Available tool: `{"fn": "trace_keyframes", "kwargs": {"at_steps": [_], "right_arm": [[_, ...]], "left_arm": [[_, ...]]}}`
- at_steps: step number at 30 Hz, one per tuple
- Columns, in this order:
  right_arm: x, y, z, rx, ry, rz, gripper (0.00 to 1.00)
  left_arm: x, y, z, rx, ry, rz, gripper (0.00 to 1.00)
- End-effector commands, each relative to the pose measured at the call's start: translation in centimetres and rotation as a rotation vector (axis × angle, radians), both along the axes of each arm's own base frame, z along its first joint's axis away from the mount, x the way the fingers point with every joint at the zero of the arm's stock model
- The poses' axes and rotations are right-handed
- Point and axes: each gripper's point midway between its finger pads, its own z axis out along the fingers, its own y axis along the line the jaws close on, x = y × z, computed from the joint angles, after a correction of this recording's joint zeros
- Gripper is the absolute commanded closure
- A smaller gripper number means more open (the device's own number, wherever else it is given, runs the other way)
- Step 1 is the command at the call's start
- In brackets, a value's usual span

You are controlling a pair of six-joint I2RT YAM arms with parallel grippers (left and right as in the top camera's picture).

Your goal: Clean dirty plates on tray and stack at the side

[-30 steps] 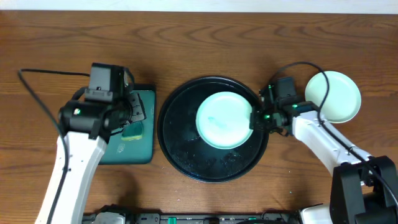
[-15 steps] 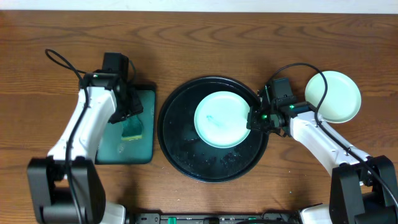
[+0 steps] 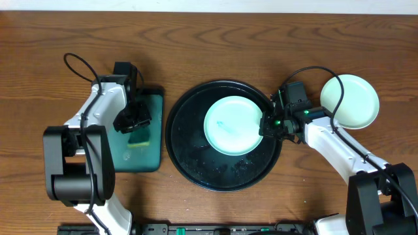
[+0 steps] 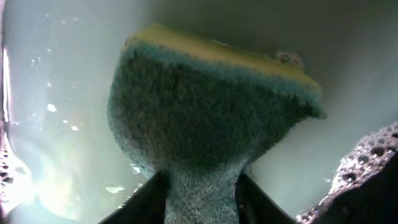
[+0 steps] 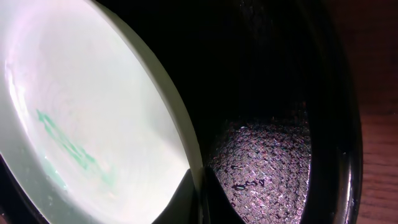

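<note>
A mint green plate [image 3: 232, 125] with a faint teal smear lies in the large black tray [image 3: 196, 163]. My right gripper [image 3: 266, 124] is shut on its right rim. In the right wrist view one finger lies over the plate [image 5: 93, 106] and one under it, at the gripper [image 5: 200, 199], with the wet tray [image 5: 273, 162] behind. One more plate lies on the table at the right. My left gripper [image 3: 134, 123] is down in the teal tray, shut on a yellow-and-green sponge [image 4: 211, 106], as the left wrist view [image 4: 200, 186] shows.
The small rectangular teal tray [image 3: 147, 156] lies left of the black tray, with foam [image 4: 373, 155] at its edge. Black cables loop from both arms over the table. Bare wooden table [image 3: 209, 39] lies behind the trays.
My left arm has swung back and lowered its gripper onto the sponge in the teal tray. The right gripper keeps hold of the plate rim; the plate has shifted slightly left.
</note>
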Motion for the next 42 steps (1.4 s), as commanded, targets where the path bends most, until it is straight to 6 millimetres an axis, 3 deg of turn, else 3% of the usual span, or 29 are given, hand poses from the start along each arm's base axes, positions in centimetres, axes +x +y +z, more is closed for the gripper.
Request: {"fn": "trace_keyframes", "kwargs": {"at_steps": [1, 2, 6, 10, 18, 24, 30, 34, 42], "right_arm": [[-0.2, 0.3, 0.0, 0.014, 0.004, 0.009, 0.98], [-0.2, 0.3, 0.0, 0.013, 0.004, 0.009, 0.99], [-0.2, 0.3, -0.1, 0.013, 0.004, 0.009, 0.98], [-0.2, 0.3, -0.1, 0.013, 0.007, 0.01, 0.99], [-0.2, 0.3, -0.1, 0.013, 0.006, 0.011, 0.99], [-0.2, 0.3, -0.1, 0.011, 0.004, 0.017, 0.99], [-0.3, 0.5, -0.1, 0.012, 0.002, 0.023, 0.99], [-0.3, 0.5, -0.1, 0.012, 0.002, 0.023, 0.99], [-0.3, 0.5, -0.1, 0.011, 0.004, 0.022, 0.99]], "left_arm": [[-0.3, -0.2, -0.7, -0.014, 0.015, -0.015, 0.86], [-0.2, -0.2, -0.7, -0.014, 0.013, -0.015, 0.92], [-0.1, -0.2, -0.6, -0.013, 0.005, -0.015, 0.93], [0.6, -0.2, 1.6, -0.013, -0.066, -0.015, 0.93], [1.9, 0.4, 13.3, 0.026, -0.447, -0.039, 0.93], [0.5, 0.7, 22.0, 0.091, -0.736, -0.131, 0.93], [-1.3, 0.7, 29.0, 0.156, -0.989, -0.212, 0.93], [-2.5, 0.7, 31.2, 0.18, -1.07, -0.233, 0.93], [-2.7, 0.7, 31.6, 0.182, -1.083, -0.232, 0.93]]}}
